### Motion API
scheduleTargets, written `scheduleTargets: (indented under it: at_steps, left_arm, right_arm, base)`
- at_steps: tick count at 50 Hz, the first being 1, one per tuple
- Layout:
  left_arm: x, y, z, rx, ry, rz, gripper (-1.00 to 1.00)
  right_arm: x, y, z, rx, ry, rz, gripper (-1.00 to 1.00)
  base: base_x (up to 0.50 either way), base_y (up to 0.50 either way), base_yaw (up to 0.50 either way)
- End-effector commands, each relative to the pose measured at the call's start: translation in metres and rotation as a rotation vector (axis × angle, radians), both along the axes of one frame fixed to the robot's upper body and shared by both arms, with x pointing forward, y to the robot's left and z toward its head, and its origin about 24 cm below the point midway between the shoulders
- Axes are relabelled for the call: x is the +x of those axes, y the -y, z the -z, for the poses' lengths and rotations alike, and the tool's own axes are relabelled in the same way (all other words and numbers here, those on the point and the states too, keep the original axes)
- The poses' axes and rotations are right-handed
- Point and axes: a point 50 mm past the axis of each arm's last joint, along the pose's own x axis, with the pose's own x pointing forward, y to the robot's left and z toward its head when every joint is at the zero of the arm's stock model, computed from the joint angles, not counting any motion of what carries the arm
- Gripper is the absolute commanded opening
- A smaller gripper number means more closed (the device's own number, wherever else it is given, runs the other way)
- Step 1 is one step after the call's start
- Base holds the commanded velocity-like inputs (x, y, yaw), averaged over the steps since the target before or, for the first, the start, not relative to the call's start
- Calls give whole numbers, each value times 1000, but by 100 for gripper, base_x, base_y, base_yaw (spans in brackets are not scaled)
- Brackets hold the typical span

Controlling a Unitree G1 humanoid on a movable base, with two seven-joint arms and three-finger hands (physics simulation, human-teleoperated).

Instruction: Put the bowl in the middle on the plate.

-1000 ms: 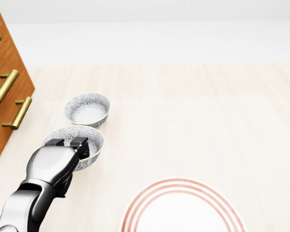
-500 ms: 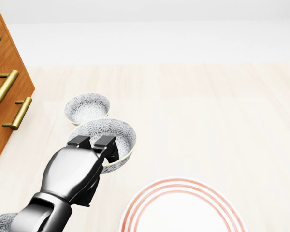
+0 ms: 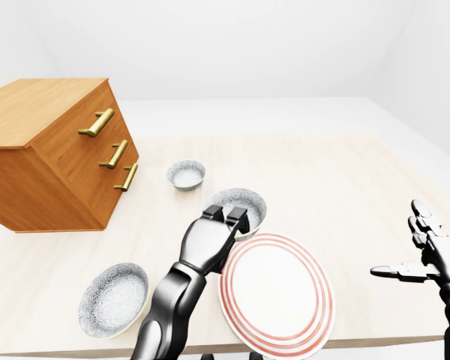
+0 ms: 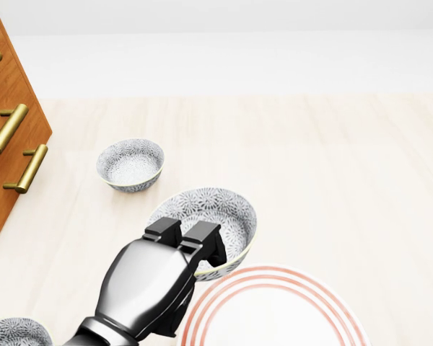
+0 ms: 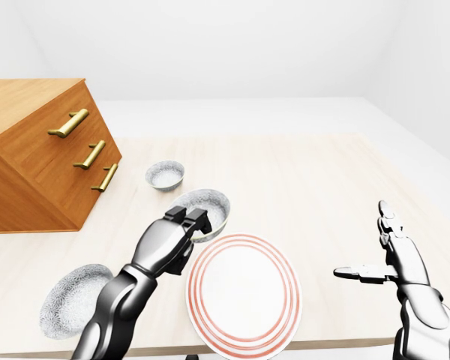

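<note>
The middle bowl (image 4: pixel 215 213), grey-patterned inside and out, is in my left gripper (image 4: pixel 190 238), whose fingers are shut over its near rim. It hangs just past the upper-left edge of the white plate (image 4: pixel 274 274) with red rings, and its rim slightly overlaps the plate's rim in the head view. My right gripper (image 5: pixel 381 259) is open with fingers spread, to the right of the plate (image 5: pixel 244 292) and apart from it, holding nothing.
A second patterned bowl (image 4: pixel 130 164) rests further up the table. A third bowl (image 3: pixel 112 298) lies near the table's bottom edge, left of my left arm. A wooden chest of drawers (image 3: pixel 52 154) with brass handles fills the table's left side.
My left gripper has carried the middle bowl rightward and down in the head view, from beside the far bowl to the plate's upper-left edge. The camera has not shifted.
</note>
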Motion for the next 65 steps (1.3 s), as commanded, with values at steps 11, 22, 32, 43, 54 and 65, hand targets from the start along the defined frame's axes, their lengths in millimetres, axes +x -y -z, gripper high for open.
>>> scheduleTargets:
  at_steps: [11,22,32,43,54,65]
  left_arm:
    - [-24,27,3,6,29,88,-100]
    - [-33,37,6,5,24,140,-100]
    - [-37,43,11,7,17,169,-100]
    - [-38,44,20,14,-4,170,-100]
    - [-37,45,29,23,-19,166,-100]
    - [-46,49,52,54,-43,170,-100]
  right_arm:
    - [0,-1,0,-6,-2,-3,100]
    - [1,0,3,-1,-16,1,100]
    - [1,0,6,-1,-29,3,100]
    - [0,-1,3,-14,-26,-2,100]
    - [2,1,11,3,-49,12,100]
    - [1,0,8,-5,-40,5,100]
  base:
    - [0,0,0]
    - [0,0,0]
    - [0,0,0]
    - [0,0,0]
    - [0,0,0]
    - [0,0,0]
